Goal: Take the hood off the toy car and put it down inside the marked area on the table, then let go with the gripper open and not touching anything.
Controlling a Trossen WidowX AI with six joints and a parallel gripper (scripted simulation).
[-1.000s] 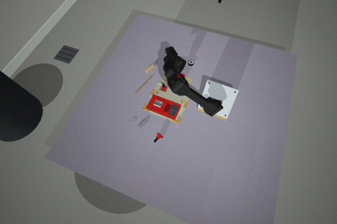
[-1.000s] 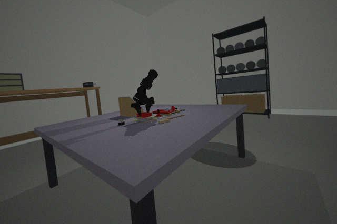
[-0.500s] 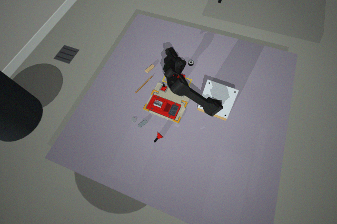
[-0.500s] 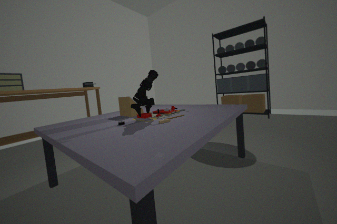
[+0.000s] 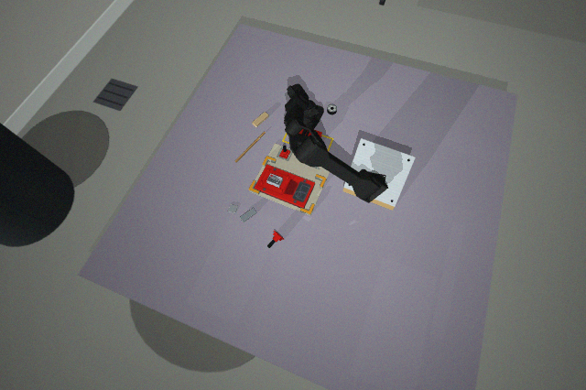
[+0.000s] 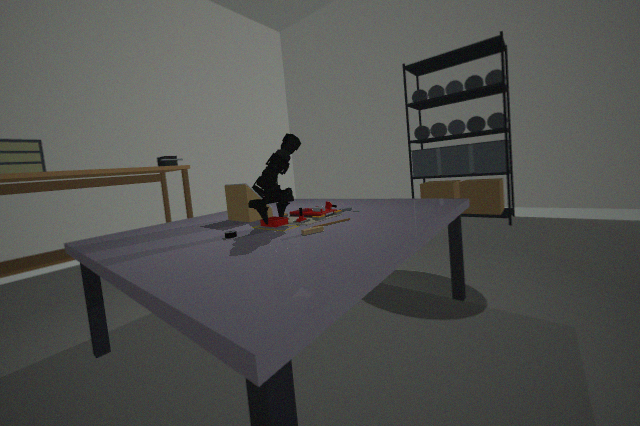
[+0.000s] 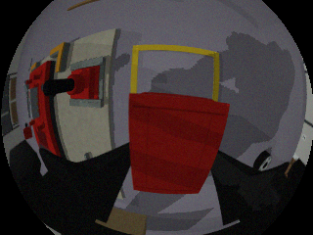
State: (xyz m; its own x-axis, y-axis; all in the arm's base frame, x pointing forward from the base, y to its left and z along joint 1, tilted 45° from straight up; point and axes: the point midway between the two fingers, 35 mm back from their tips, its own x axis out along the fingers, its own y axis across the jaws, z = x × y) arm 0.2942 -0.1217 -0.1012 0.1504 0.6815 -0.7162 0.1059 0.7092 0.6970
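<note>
My gripper (image 5: 309,134) (image 6: 275,215) (image 7: 172,151) is shut on the red hood (image 5: 318,131) (image 6: 277,222) (image 7: 176,144), a flat red panel. It holds the hood low over the yellow-outlined marked area (image 5: 330,140) (image 7: 172,49), and the hood covers the near part of the outline. I cannot tell whether the hood touches the table. The red toy car (image 5: 284,184) (image 6: 310,212) (image 7: 41,101) sits on a beige board (image 5: 296,167) with orange corner marks, just beside the marked area.
A small red and black part (image 5: 285,153) (image 7: 78,85) lies on the board near the gripper. Around it lie a black wheel (image 5: 331,109), a wooden block (image 5: 259,118), a thin wooden stick (image 5: 249,146), grey pieces (image 5: 247,213) and a red-black part (image 5: 276,237). The arm's white base plate (image 5: 399,172) is to the right.
</note>
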